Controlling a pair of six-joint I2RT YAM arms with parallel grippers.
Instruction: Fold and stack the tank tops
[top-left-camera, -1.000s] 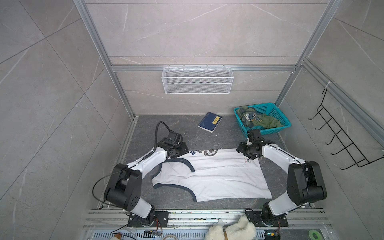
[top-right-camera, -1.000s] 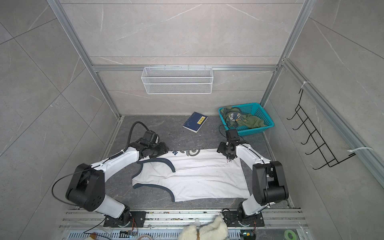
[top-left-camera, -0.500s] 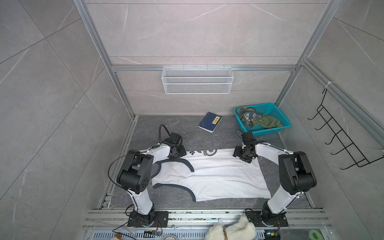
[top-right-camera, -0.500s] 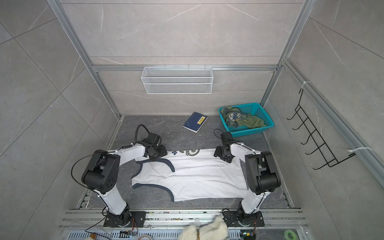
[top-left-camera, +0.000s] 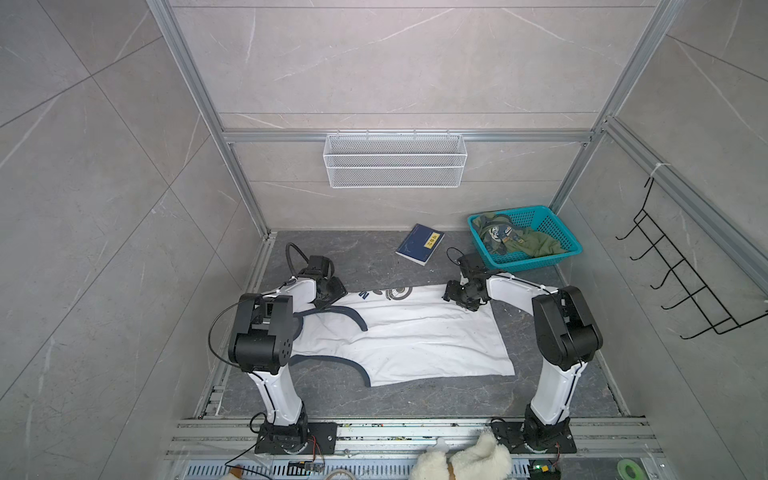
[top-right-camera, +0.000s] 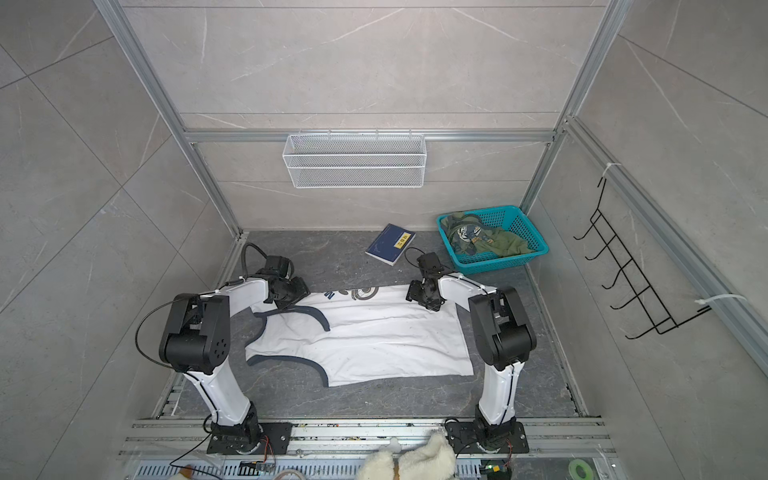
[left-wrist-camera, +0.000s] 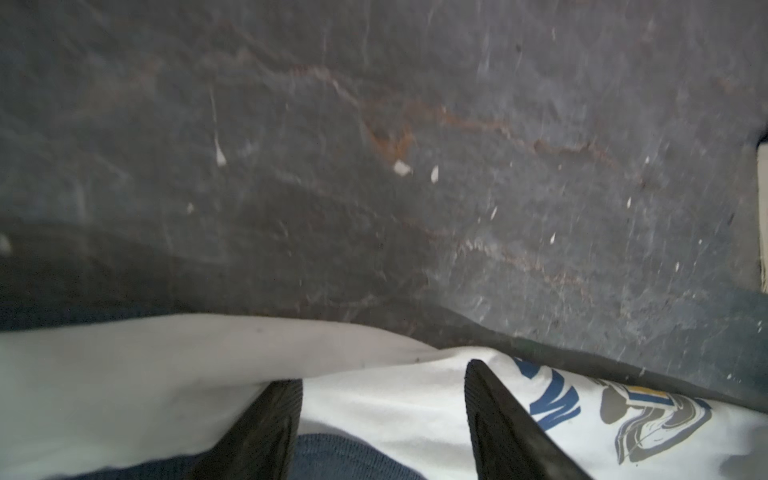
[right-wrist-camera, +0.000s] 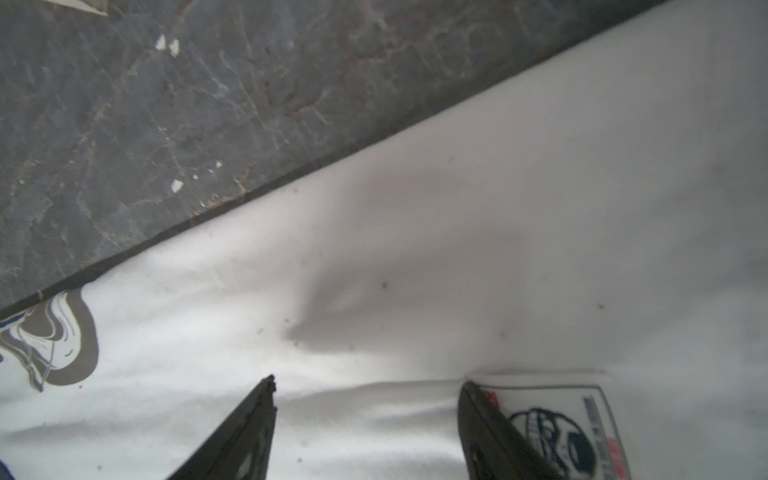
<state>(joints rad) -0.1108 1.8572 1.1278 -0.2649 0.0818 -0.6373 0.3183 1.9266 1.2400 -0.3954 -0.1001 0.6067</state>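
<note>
Jaws open, left gripper (left-wrist-camera: 384, 372) and right gripper (right-wrist-camera: 365, 382) sit at the far edge of the white tank top (top-left-camera: 407, 332), seemingly poised to fold it

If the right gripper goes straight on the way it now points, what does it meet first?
Most likely the white sleeveless cloth tank top, spread just ahead of the right gripper; the dark grey floor lies beyond it.

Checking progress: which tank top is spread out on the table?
The white tank top, lying flat; the olive green tank top sits crumpled in the teal basket.
</note>
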